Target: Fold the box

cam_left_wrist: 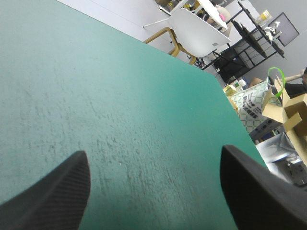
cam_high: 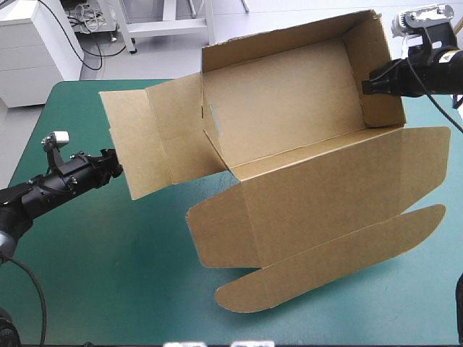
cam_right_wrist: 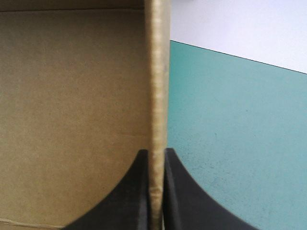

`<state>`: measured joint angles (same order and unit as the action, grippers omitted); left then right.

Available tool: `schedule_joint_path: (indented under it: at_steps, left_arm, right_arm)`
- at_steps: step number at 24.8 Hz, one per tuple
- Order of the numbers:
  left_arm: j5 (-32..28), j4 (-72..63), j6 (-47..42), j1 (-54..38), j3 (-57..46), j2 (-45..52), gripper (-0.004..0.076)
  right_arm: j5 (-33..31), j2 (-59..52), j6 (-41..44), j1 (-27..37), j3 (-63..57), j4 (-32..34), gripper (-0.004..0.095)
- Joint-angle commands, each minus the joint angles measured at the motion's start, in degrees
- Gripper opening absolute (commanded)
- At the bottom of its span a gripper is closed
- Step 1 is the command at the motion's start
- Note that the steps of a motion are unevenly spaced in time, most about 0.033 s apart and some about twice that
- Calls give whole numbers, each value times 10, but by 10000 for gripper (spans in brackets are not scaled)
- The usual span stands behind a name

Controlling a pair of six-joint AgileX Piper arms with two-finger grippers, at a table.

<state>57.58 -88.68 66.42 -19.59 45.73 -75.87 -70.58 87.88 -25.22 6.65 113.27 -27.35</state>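
The brown box is tilted up off the teal-green cover, its tray open toward the camera with the far and right walls raised. Its lid panel lies flat toward the front, ending in a rounded tuck flap. A side flap sticks out to the left. My right gripper is shut on the box's right wall; in the right wrist view the board's edge runs up between the fingers of that gripper. My left gripper sits just left of the side flap, open, with only bare cover ahead.
Bare teal-green cover spreads over the front left of the table. In the left wrist view the table's edge runs across ahead of the gripper. The lid's right corner reaches close to the table's right edge.
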Motion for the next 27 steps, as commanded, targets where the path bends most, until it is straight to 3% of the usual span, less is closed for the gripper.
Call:
schedule_joint_path:
  at_steps: [1, 11, 27]
  left_arm:
    - [31, -40, 4, 19, 30, 12, 550]
    - [159, -45, -32, 90, 139, 12, 550]
    - [132, -73, -49, 176, 210, 28, 550]
  right_arm:
    - [36, -25, 0, 2, 16, -47, -22]
    - [36, -22, 0, -49, 16, -22, -19]
    - [60, -18, 12, -60, 16, -9, -13]
